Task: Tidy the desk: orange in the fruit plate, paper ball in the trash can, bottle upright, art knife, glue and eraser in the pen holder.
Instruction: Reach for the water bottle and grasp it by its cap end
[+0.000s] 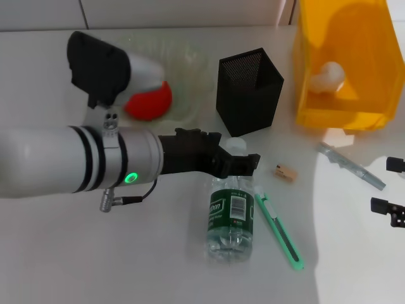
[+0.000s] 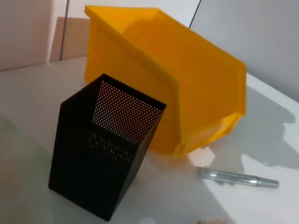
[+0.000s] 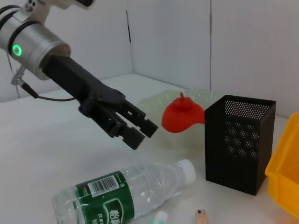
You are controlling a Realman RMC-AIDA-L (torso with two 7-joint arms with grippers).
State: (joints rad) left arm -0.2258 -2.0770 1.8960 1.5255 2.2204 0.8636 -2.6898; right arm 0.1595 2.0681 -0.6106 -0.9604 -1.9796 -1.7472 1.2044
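Observation:
A clear bottle (image 1: 231, 215) with a green label lies on its side mid-table, cap (image 3: 187, 169) toward the black mesh pen holder (image 1: 250, 92). My left gripper (image 1: 243, 163) hovers just over the bottle's neck, open and holding nothing; it also shows in the right wrist view (image 3: 140, 133). The orange (image 1: 149, 101) rests in the clear fruit plate (image 1: 190, 63). A paper ball (image 1: 326, 79) lies in the yellow trash can (image 1: 345, 114). The green art knife (image 1: 278, 228), the eraser (image 1: 286, 171) and the glue (image 1: 351, 166) lie on the table. My right gripper (image 1: 392, 185) stands open at the right edge.
A black and white part of my left arm shows at the back left, partly covering the orange. The pen holder (image 2: 103, 158) stands close beside the trash can (image 2: 173, 84), with the glue (image 2: 238, 178) in front of the can.

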